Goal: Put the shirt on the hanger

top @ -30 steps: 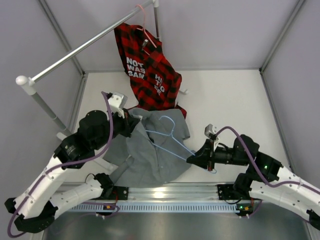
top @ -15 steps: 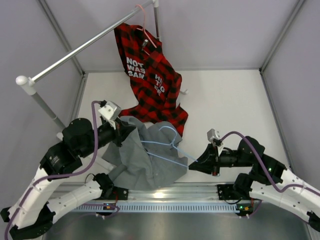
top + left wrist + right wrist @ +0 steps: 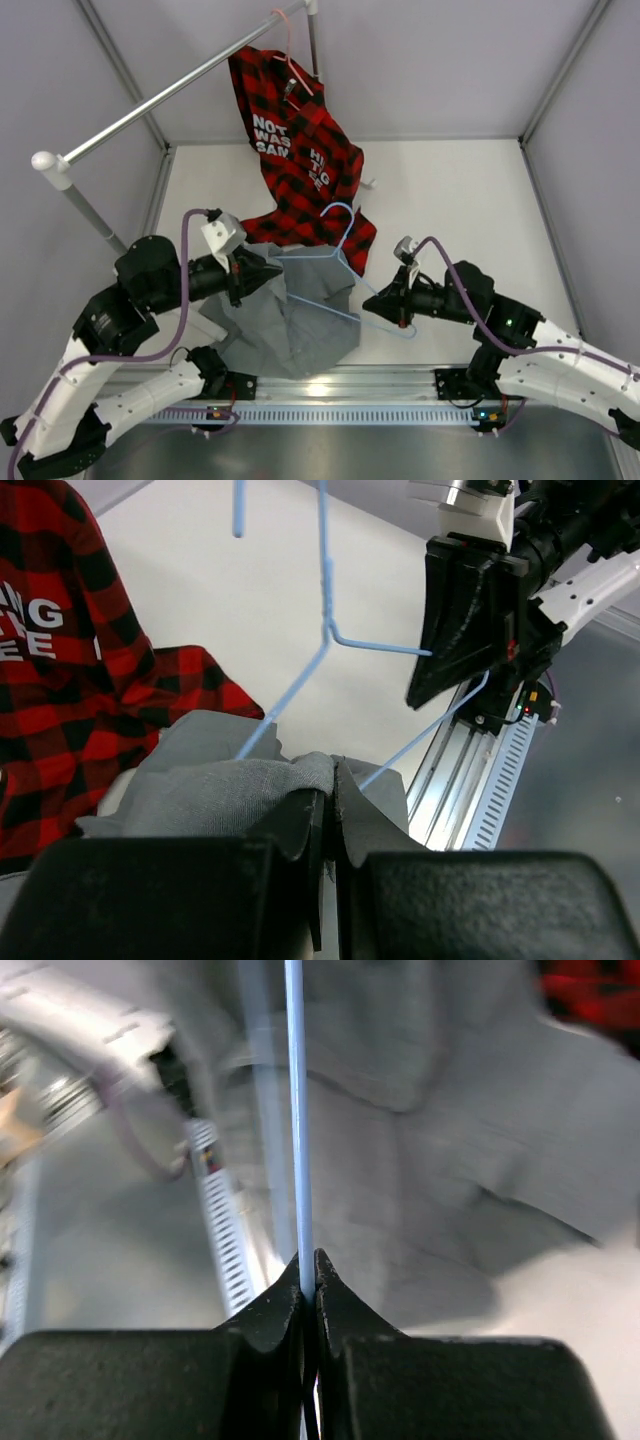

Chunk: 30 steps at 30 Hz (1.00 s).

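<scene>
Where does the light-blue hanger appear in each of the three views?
Top external: hanger at centre, hook pointing away from the arm bases.
Left wrist: hanger at top centre, above the shirt.
Right wrist: hanger as a vertical wire down the centre.
Shared landmark: shirt.

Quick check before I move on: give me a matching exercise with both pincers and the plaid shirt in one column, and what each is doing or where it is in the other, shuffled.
Column one:
1. left pincer
2. right pincer
3. plaid shirt

Column two:
A. shut on the wire of the hanger
B. hanging from the rail
C. shut on a fold of the grey shirt

Pairs: 1-C, 2-A, 3-B
</scene>
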### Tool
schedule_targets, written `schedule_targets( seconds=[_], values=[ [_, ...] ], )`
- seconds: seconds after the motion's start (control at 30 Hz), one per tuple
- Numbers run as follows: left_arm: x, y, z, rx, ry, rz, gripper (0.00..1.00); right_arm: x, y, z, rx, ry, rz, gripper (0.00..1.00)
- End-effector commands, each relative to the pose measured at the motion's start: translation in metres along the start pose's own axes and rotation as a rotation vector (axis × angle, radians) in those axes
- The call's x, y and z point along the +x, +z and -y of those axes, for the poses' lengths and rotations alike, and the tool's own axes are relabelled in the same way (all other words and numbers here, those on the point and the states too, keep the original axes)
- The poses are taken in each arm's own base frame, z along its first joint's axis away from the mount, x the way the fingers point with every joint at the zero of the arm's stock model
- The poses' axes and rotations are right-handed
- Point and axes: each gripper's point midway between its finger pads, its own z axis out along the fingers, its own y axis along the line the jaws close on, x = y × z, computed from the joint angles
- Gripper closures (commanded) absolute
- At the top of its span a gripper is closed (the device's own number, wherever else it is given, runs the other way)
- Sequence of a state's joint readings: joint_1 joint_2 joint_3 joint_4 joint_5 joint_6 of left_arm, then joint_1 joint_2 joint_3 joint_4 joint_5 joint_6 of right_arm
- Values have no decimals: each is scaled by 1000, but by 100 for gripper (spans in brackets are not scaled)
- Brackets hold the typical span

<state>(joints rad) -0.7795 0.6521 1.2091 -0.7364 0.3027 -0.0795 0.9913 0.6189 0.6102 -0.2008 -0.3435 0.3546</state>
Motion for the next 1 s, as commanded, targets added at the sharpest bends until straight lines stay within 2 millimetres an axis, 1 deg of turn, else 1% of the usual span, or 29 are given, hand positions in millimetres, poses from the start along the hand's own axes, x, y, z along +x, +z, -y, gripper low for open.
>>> schedule_targets(
  seconds=[0.0,0.03,0.07,0.1,0.13,0.17,0.2,0.23,0.27,0.33,0.37,0.43,0.47,0.53,0.57,0.6,0.63,0.7,0.73,0.8,0.83,0.93,0.97],
  values=[
    [-21,12,-5,-16,7,27,100,-59,-16,53,373,29,240,100],
    [-24,12,-15,-73,1,34,100,-57,-24,63,441,41,262,100],
    [-26,12,-27,-144,-19,39,100,-63,-37,78,541,60,317,100],
    [-24,16,-43,-227,-31,28,100,-70,-50,77,559,68,365,100],
    [-25,11,-73,-403,-39,34,100,-66,-57,80,588,71,361,100],
    [-23,11,-88,-483,-44,27,100,-67,-66,85,628,83,378,100],
    [-17,17,-103,-557,-48,-6,100,-68,-72,84,634,85,387,100],
    [-16,14,-120,-660,-47,-7,100,-70,-77,83,644,87,390,100],
    [-12,21,-127,-689,-48,-27,100,-63,-79,85,658,81,359,100],
    [-13,30,-130,-689,-38,-23,100,-61,-79,81,637,67,340,100],
    [-18,39,-129,-668,-37,1,100,-57,-75,75,596,49,309,100],
    [-23,44,-131,-669,-49,25,100,-54,-70,65,533,25,269,100],
    [-28,50,-130,-657,-57,44,100,-46,-63,52,445,-1,212,100],
    [-31,56,-127,-628,-61,53,100,-40,-56,32,330,-26,164,100],
    [-31,62,-124,-601,-64,49,100,-33,-51,13,215,-40,119,100],
    [-31,64,-123,-592,-67,46,100,-32,-50,6,174,-40,113,100],
    [-28,67,-122,-585,-76,42,100,-27,-49,0,135,-35,99,100],
    [-21,72,-123,-581,-84,20,100,-27,-48,-3,110,-39,118,100],
    [-13,75,-124,-585,-92,4,100,-27,-48,-4,102,-39,122,100],
    [-4,79,-125,-580,-94,-21,100,-26,-45,-11,60,-42,128,100],
    [3,81,-126,-584,-96,-38,100,-25,-44,-17,25,-37,125,100],
    [11,81,-128,-593,-91,-57,100,-28,-42,-26,-27,-33,125,100],
    [14,81,-128,-588,-89,-61,100,-29,-42,-26,-27,-29,128,100]
  ],
)
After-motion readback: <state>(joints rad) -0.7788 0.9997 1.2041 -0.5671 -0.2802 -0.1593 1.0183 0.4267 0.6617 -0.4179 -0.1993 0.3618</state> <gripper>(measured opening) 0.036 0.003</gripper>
